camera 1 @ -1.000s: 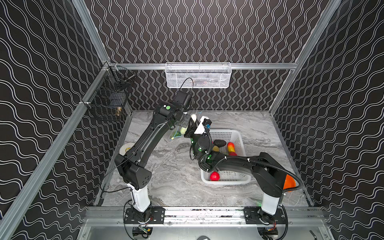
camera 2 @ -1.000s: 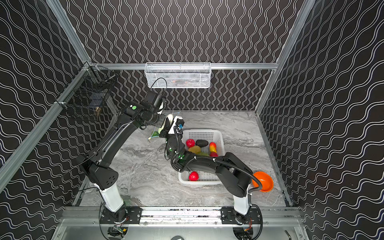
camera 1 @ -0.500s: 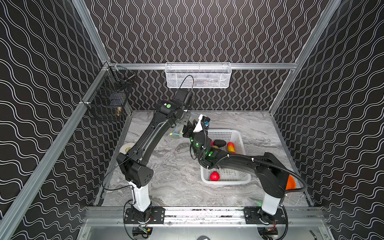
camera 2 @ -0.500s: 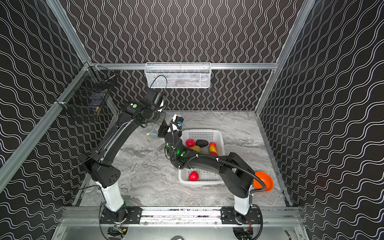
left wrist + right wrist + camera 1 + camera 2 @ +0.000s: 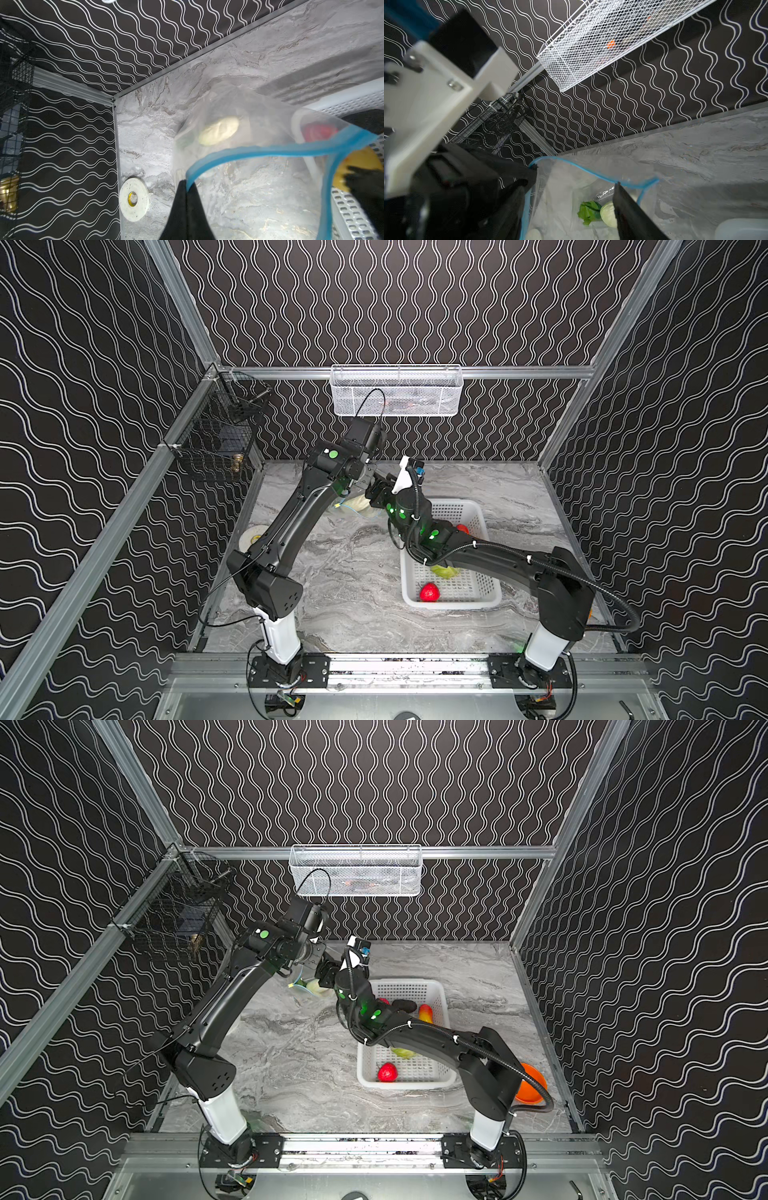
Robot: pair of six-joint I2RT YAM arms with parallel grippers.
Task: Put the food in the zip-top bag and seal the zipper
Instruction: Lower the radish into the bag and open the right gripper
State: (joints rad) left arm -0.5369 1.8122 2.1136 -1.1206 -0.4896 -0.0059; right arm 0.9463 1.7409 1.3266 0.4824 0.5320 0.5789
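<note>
Left of basket (image 5: 453,605): zip-top bag (image 5: 356,505) (food (image 5: 606,212) inside both).

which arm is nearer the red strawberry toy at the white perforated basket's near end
Right: the right arm reaches over the basket beyond the strawberry; the left arm stands left of the basket.

No legible text, number, brand or sign is noted in any view. The zip-top bag (image 5: 239,108) is seen blurred; no print on it can be read.
</note>
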